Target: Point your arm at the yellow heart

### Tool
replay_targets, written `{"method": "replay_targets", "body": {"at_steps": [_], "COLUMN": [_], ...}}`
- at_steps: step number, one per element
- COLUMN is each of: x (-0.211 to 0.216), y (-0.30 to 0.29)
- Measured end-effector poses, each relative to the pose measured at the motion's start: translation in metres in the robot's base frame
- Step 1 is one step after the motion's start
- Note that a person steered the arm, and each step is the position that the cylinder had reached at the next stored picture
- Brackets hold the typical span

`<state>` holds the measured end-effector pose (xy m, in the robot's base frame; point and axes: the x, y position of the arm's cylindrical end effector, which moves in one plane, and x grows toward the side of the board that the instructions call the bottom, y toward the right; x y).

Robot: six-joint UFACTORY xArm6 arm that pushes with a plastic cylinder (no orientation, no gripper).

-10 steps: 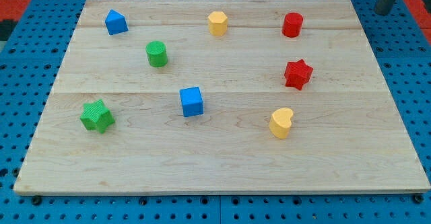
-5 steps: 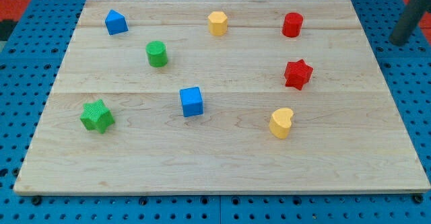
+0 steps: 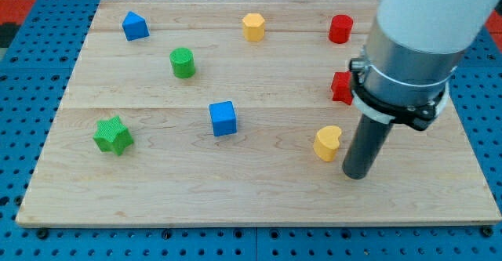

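**Eight blocks, rod beside the heart**

Eight blocks lie spread on a wooden bench [image 3: 259, 206]. The yellow heart [image 3: 328, 143] sits toward the view's lower right. My tip [image 3: 355, 174] rests just right of it and slightly lower, near but seemingly not touching, likely placed there to point without nudging. This tool is a plain rod: nothing opens, nothing is held. The arm partly hides a red star [image 3: 340, 87]. A blue cube [image 3: 223, 118] lies well left.
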<state>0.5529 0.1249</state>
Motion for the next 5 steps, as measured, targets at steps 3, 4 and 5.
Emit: {"method": "replay_targets", "body": {"at_steps": [3,4,5], "x": [0.0,0.0,-0.0015], "y": [0.0063,0.0071,0.0114]}}
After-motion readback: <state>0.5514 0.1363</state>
